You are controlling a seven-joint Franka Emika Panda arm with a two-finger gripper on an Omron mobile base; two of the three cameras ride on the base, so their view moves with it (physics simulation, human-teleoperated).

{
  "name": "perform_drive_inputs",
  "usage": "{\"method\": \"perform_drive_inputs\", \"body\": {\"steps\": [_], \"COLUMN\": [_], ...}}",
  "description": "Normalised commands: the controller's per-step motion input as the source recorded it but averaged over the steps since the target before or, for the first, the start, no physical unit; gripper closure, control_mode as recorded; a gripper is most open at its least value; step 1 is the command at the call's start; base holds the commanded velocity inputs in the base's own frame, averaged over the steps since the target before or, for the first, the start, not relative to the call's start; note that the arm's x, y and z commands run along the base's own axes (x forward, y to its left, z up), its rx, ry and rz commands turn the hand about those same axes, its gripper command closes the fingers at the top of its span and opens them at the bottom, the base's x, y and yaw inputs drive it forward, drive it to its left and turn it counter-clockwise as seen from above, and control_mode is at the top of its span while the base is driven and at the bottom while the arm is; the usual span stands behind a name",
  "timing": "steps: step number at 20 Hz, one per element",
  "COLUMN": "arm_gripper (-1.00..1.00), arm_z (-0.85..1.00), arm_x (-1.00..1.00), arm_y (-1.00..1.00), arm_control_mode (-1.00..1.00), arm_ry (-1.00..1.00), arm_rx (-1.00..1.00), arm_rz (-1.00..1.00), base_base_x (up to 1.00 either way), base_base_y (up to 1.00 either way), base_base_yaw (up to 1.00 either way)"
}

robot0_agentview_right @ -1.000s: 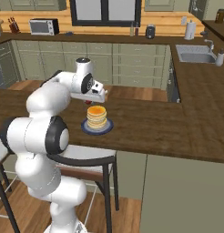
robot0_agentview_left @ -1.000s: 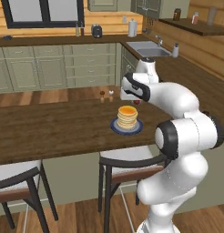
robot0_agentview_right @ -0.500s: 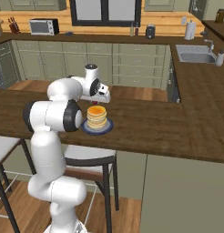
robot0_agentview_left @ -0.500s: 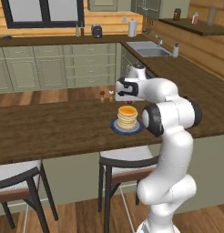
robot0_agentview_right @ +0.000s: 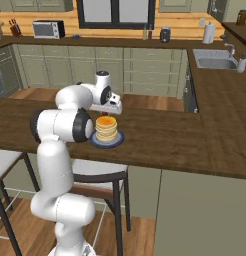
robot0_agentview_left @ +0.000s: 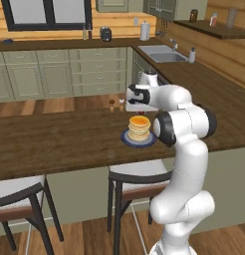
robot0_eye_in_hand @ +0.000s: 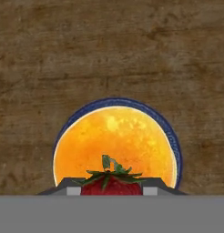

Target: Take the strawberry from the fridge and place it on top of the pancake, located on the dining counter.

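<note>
White arm folded low, hand (gripping the strawberry) above the pancake.

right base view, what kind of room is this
A home kitchen, rendered: pale green cabinets along the back wall, a steel sink set in the dark wooden counter, a white microwave, and a dark-framed stool below.

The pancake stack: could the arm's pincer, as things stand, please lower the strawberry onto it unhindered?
Probably yes: the pincer, shut on the strawberry, hangs above the pancake stack, whose top is bare, with nothing between.
</note>
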Motion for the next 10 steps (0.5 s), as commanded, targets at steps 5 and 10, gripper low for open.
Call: {"method": "perform_drive_inputs", "body": {"steps": [5, 10], "arm_gripper": [1.00, 1.00], "arm_z": [-0.48, -0.21], "arm_x": [0.02, 0.18], "arm_y": [-0.01, 0.00], "arm_control_mode": [-1.00, -1.00], "arm_ry": [0.00, 0.00], "arm_rx": [-0.02, -0.02], "arm_rz": [0.00, 0.02], "base_base_x": [0.00, 0.00], "base_base_y": [0.00, 0.00], "base_base_yaw": [0.00, 0.00]}}
